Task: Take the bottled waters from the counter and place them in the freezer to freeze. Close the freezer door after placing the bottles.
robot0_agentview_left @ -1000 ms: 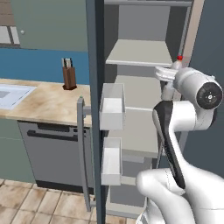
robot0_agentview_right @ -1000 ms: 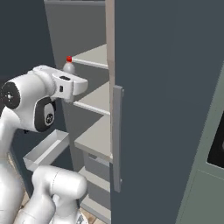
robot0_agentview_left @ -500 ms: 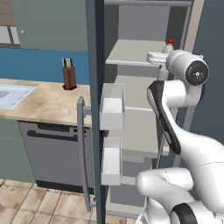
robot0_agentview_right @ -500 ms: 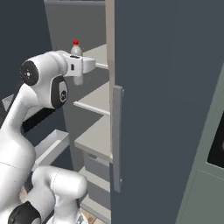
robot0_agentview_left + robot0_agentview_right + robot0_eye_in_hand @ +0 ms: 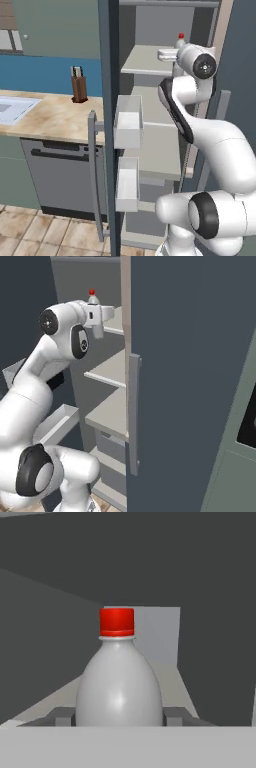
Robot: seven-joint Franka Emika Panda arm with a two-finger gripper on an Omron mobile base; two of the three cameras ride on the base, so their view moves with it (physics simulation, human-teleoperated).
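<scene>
A whitish bottled water (image 5: 119, 682) with a red cap stands upright between my fingertips (image 5: 62, 716), and my gripper (image 5: 119, 718) is shut on its body. From the right base view the bottle (image 5: 93, 300) is held at the level of the freezer's upper shelf (image 5: 114, 325), just above my gripper (image 5: 96, 312). In the left base view its red cap (image 5: 181, 36) peeks over my wrist, above the same shelf (image 5: 142, 62). The freezer door (image 5: 111, 125) stands wide open. The counter (image 5: 55, 117) lies to the left.
Two white door bins (image 5: 128, 122) jut from the open door, whose bar handle (image 5: 92, 175) faces the counter. A knife block (image 5: 77, 85) and a sink (image 5: 12, 107) are on the counter, above a dark dishwasher front (image 5: 55, 175). The other slate door (image 5: 190, 381) stands close on the right.
My arm has risen and reached deeper into the freezer, carrying the bottle a little higher by the upper shelf. The grip is unchanged.
</scene>
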